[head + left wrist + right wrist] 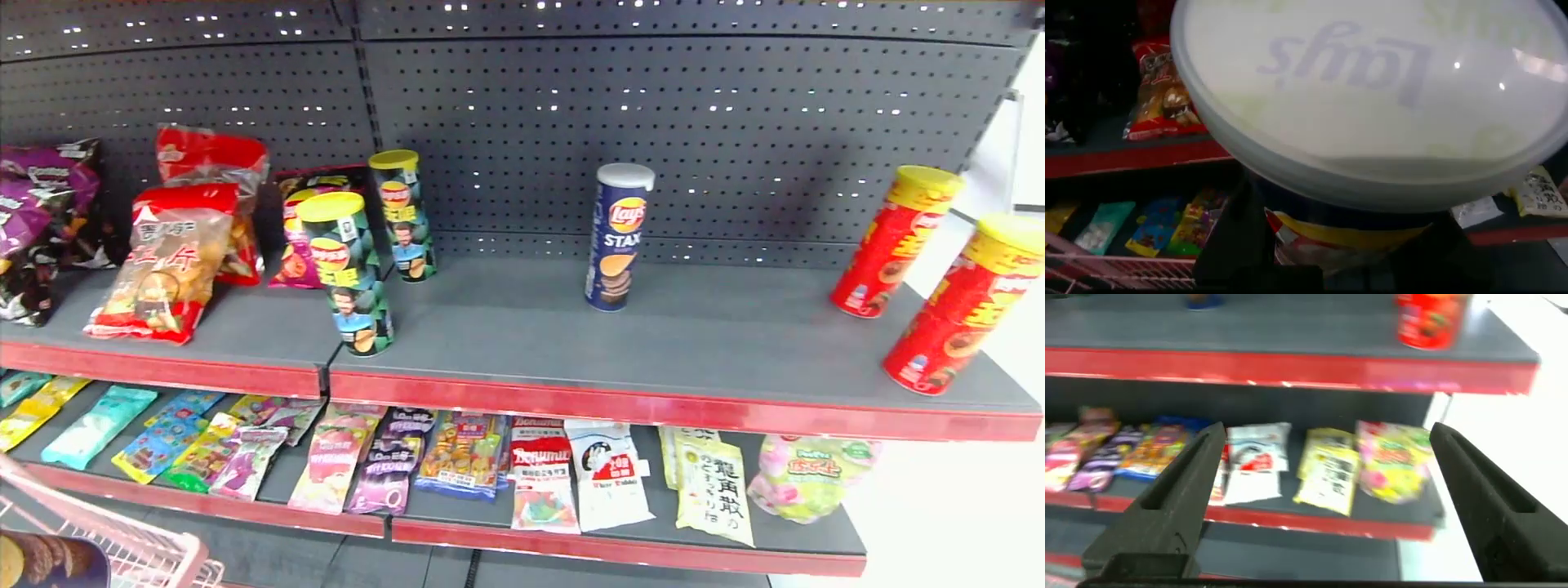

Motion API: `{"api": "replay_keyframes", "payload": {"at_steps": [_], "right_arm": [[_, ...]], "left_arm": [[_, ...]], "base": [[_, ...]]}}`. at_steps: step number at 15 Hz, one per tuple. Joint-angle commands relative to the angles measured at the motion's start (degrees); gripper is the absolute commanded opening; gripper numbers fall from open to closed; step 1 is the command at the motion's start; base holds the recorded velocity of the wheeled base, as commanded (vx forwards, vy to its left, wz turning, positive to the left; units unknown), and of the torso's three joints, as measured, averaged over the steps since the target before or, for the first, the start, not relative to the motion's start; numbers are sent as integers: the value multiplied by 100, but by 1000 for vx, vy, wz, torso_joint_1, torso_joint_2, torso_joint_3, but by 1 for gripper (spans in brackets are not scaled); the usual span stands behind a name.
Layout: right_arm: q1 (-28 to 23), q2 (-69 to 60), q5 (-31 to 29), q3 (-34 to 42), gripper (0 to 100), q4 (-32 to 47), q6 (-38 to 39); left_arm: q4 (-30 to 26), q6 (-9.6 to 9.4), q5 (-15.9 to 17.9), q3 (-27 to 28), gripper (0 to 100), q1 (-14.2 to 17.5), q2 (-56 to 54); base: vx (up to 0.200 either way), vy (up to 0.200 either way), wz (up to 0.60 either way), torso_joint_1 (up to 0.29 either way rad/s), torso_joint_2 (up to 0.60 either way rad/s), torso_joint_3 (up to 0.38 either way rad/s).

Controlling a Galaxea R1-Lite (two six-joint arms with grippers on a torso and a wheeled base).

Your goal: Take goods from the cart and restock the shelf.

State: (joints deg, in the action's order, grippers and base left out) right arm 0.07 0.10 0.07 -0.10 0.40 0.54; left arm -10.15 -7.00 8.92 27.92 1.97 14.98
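Widest bare stretch of the upper shelf (735,351) between the blue chip can (618,237) and the rear red chip can (896,241), open from the red front lip back to the pegboard wall (694,106). Front red chip can (963,304) close to the lip at the right end. Narrower gap between the blue chip can and the rear green chip can (402,214); front green chip can (347,273) at the very lip. Left of those, crowded with snack bags (163,269), upright and leaning. Lower shelf (808,535) packed with flat candy packets (457,457). Pink cart (139,555) rim low at the near left. Left pincer (1343,220) clamped on a white-lidded chip can (1372,90); right pincer (1327,433) spread wide, nothing between.
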Motion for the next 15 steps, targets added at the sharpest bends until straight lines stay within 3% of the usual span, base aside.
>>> {"api": "replay_keyframes", "payload": {"at_steps": [1, 7, 13, 15], "right_arm": [[1, -1, 1, 1, 100, -5, -1], [1, -1, 1, 1, 100, 4, -18], [1, -1, 10, 1, 100, 4, -27], [1, -1, 10, 1, 100, 4, -36]], "left_arm": [[-4, -65, -5, 12, 0, 5, 66], [-13, -188, -5, 30, 0, 13, 31], [-13, -346, 39, 21, 0, 5, -30], [-13, -487, 110, 38, 0, -13, -162]], "base": [[0, 0, -600, 2, -2, -2], [0, 0, 0, 0, 0, 0], [200, 0, 0, -2, 2, 3], [0, 0, 0, 0, 0, 0]]}}
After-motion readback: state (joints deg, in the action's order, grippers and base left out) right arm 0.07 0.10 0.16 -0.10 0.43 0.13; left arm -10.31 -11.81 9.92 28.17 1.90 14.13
